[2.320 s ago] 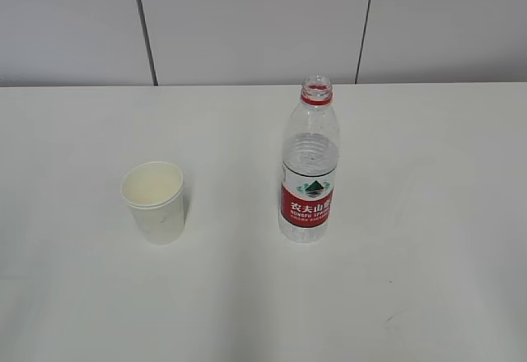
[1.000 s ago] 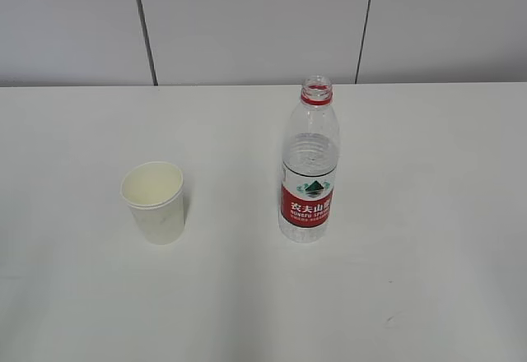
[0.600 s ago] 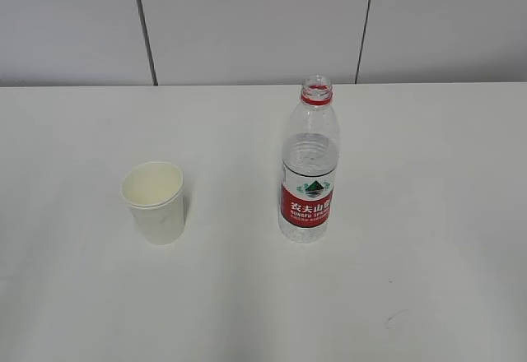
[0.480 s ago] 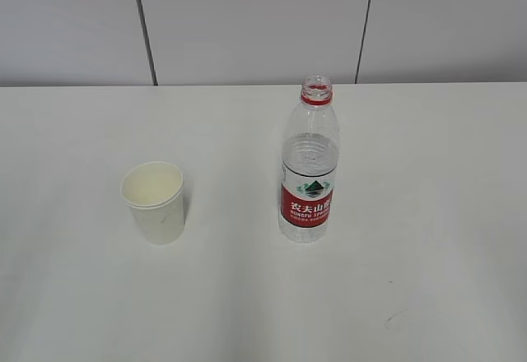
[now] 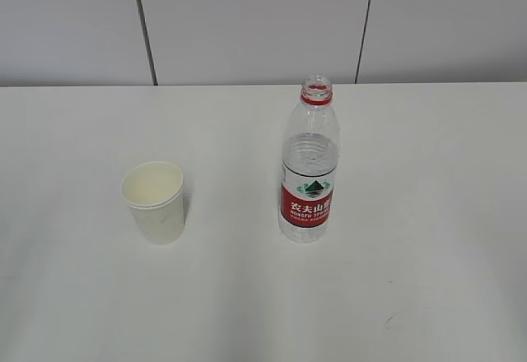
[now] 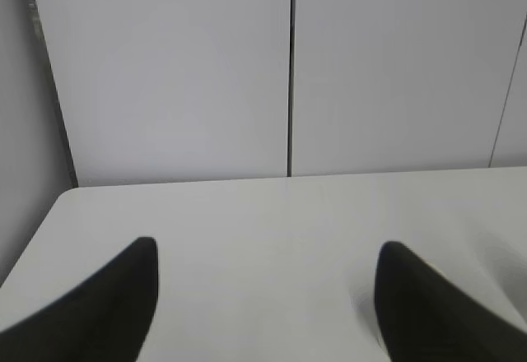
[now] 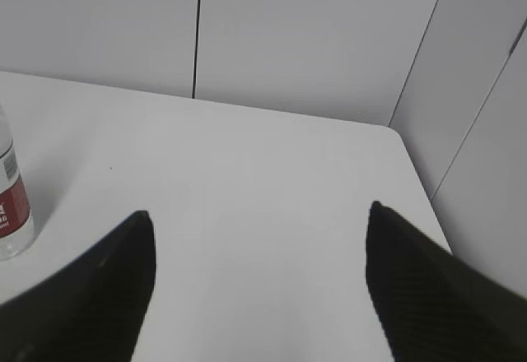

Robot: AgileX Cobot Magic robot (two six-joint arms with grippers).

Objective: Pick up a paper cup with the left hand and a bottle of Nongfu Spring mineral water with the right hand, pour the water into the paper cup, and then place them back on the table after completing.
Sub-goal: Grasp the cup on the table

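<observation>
Nearest, a faint scuff mark (image 5: 394,319) showed at the lower right of the white table (image 5: 247,313). Further back the paper cup (image 5: 154,201) stood upright at centre left, and the uncapped water bottle (image 5: 309,164) stood upright right of centre, well apart from it. In the wrist views the left hand (image 6: 263,296) and the right hand (image 7: 259,276) each had their black fingers spread wide, holding nothing. Grey wall panels (image 5: 247,25) closed the top of the frame.
</observation>
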